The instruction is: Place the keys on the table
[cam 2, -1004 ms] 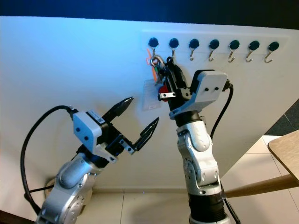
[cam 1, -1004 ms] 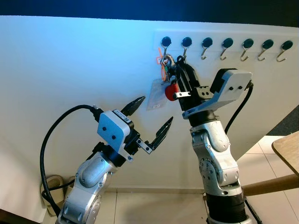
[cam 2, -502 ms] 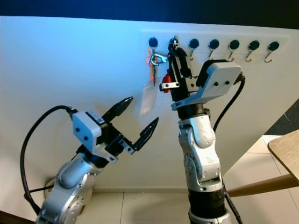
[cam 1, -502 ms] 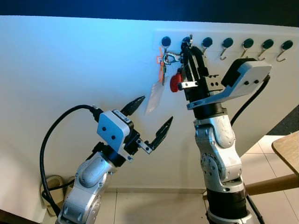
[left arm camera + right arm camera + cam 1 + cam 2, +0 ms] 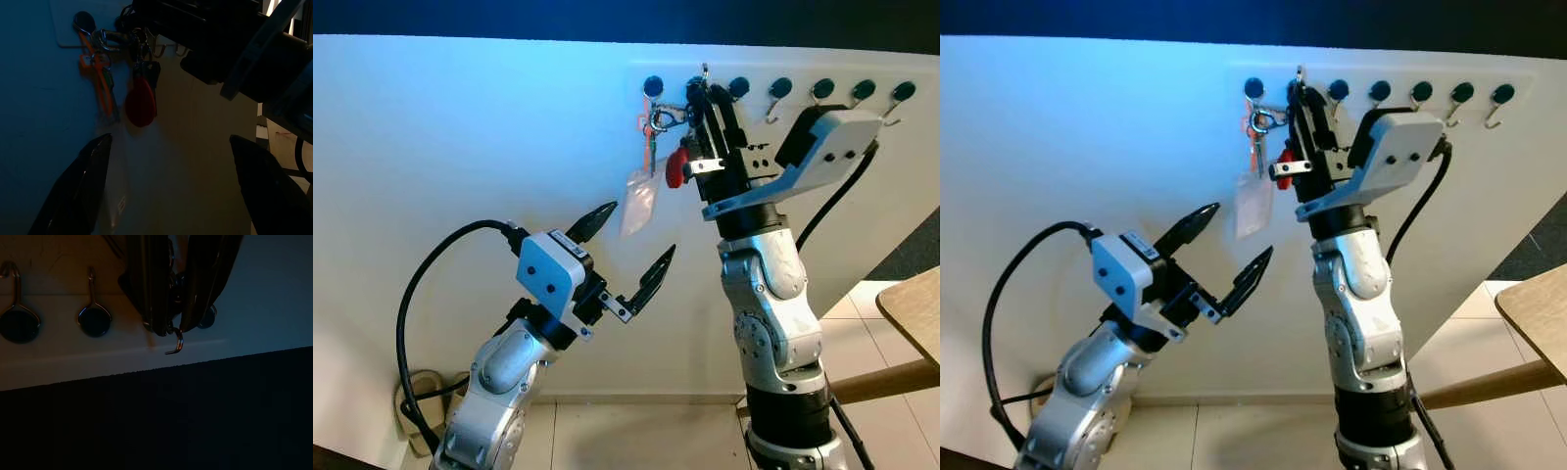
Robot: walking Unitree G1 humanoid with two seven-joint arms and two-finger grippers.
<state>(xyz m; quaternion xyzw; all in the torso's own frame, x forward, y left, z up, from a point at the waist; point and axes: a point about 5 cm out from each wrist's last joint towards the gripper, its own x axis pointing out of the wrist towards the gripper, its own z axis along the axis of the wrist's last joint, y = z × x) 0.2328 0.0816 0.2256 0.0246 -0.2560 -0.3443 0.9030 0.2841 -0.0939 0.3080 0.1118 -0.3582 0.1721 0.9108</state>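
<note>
The right claw point(image 5: 703, 98) pinches the keys point(image 5: 671, 147) up at the hooks point(image 5: 779, 93); the left claw point(image 5: 631, 250) waits spread below. The table point(image 5: 911, 313) placement remains.

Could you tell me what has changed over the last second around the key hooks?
The right gripper has risen along the wall, a little way up at the hooks, shut on the keys and lifting them; the clear tag swung up with them. The left gripper stayed open and in place below.
</note>
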